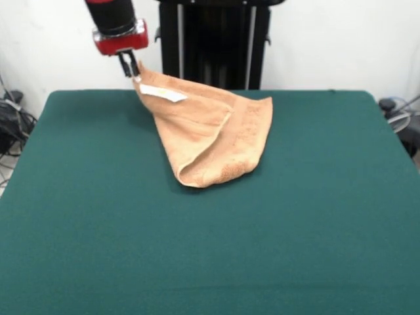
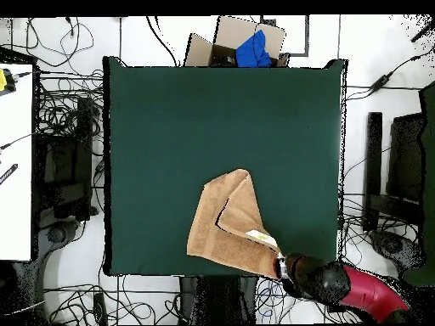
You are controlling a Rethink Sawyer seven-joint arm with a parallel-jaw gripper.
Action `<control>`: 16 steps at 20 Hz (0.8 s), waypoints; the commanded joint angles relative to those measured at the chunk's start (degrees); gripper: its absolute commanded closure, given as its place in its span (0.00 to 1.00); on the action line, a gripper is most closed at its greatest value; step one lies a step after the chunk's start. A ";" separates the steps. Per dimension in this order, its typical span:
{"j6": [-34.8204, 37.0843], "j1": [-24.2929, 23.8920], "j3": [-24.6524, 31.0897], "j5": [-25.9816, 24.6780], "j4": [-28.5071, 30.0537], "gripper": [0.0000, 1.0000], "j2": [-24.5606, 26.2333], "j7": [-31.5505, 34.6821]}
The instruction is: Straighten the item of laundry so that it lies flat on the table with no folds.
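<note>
Pincer [image 1: 130,67] clamped on lifted corner of folded towel [image 1: 210,134].

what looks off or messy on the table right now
The orange-tan terry towel is not flat: it lies doubled over itself in a rough triangle near the robot's edge of the dark green felt table. One corner, by the white label, is lifted off the cloth, pinched in the gripper jaws.

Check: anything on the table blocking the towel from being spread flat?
Nothing visible. The tool is clamped on the towel at its labelled corner, and the green table around it is bare. The cardboard box sits off the table.
</note>
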 commanded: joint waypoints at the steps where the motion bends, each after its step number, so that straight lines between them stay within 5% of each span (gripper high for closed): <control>1: 5.59 -1.35 9.96 -3.51 -8.95 1.00 5.00 -12.93; 5: 5.99 -2.05 11.86 -4.59 -10.57 1.00 7.47 -14.26; 6: 6.08 -2.86 12.69 -4.33 -10.64 0.00 8.20 -13.93; 16: 7.16 -1.74 13.58 -4.69 -11.59 0.00 8.06 -13.50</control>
